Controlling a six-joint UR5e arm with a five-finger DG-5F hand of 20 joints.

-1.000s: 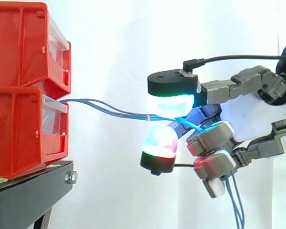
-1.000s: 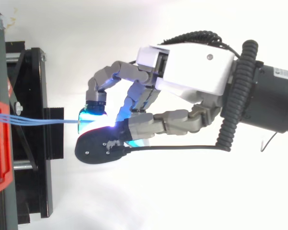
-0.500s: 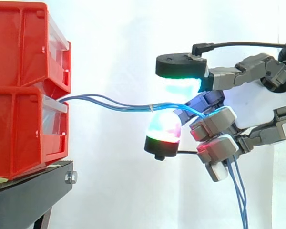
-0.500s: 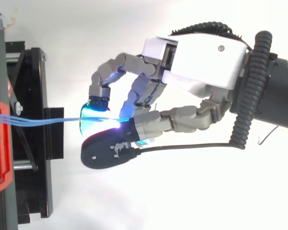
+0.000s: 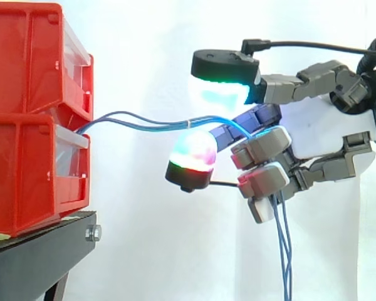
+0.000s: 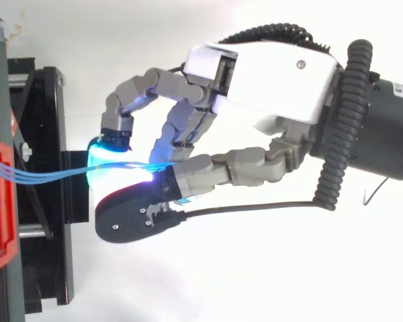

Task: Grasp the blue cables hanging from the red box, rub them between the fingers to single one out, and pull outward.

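Nearer the red box (image 5: 25, 169) now, the hand (image 6: 269, 74) curls its fingers (image 5: 260, 147) round blue cables (image 5: 175, 123) — slack, lying level.

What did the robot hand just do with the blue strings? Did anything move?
The hand slid left, back toward the red bins, so the blue cables now bow upward with more slack. Its upper pad, which pressed on them a second ago, sits lifted above them. The fingers stay curled round the cables; bins and black stand did not move.
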